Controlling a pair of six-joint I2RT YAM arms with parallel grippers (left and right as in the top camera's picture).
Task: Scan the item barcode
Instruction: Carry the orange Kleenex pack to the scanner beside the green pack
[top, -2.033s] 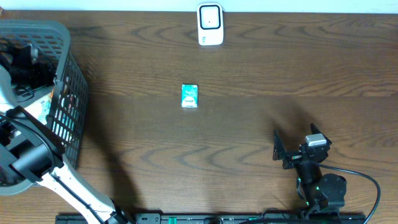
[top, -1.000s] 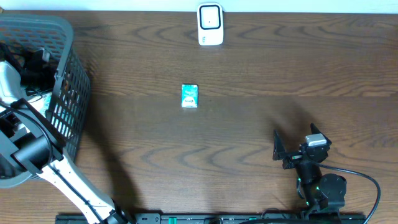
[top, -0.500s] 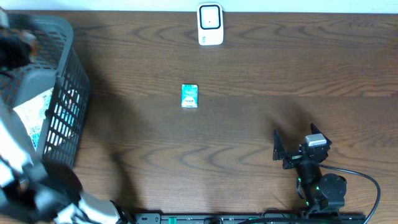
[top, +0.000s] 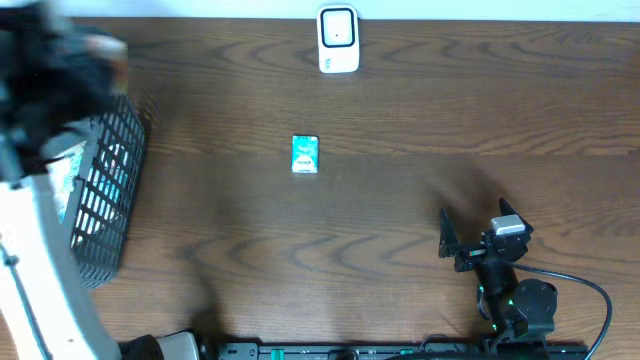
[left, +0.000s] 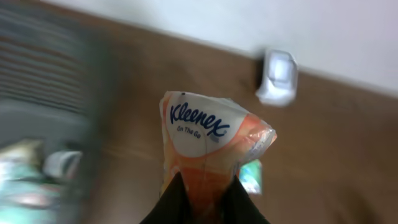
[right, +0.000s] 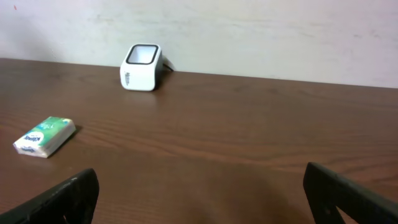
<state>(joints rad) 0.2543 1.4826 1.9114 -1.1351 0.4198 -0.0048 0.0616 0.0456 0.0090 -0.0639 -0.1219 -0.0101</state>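
Since the earlier overhead frames the left gripper had come up out of the grey plastic mesh basket with the orange-and-white pack. Nothing else had shifted.

Overhead: left gripper was a dark motion blur above the basket's far corner, so I couldn't tell its jaw state from this view. White boxy barcode scanner sat at the far edge of the brown wooden table, well to the right of those fingers. Small green tissue pack lay flat mid-table. Right gripper sat near the front edge, jaws spread wide and empty.

Left wrist: fingers were clamped on the near end of an orange-and-white soft tissue pack. Its long axis ran straight out from the fingers, free end pointing away. Print read "Kleenex", with "On The Go" under it. No barcode showed on this face. Scanner was ahead of the fingertips and to the right, beyond the pack's tip. Basket was a blur to the left.

Right wrist: both fingers stood wide apart with nothing between them. Scanner was far ahead and left of them. Green pack was nearer, also ahead-left, label too small to read.

My read: left arm held the item and would have to carry it ahead-right to the scanner. Couldn't tell which face carried the code.
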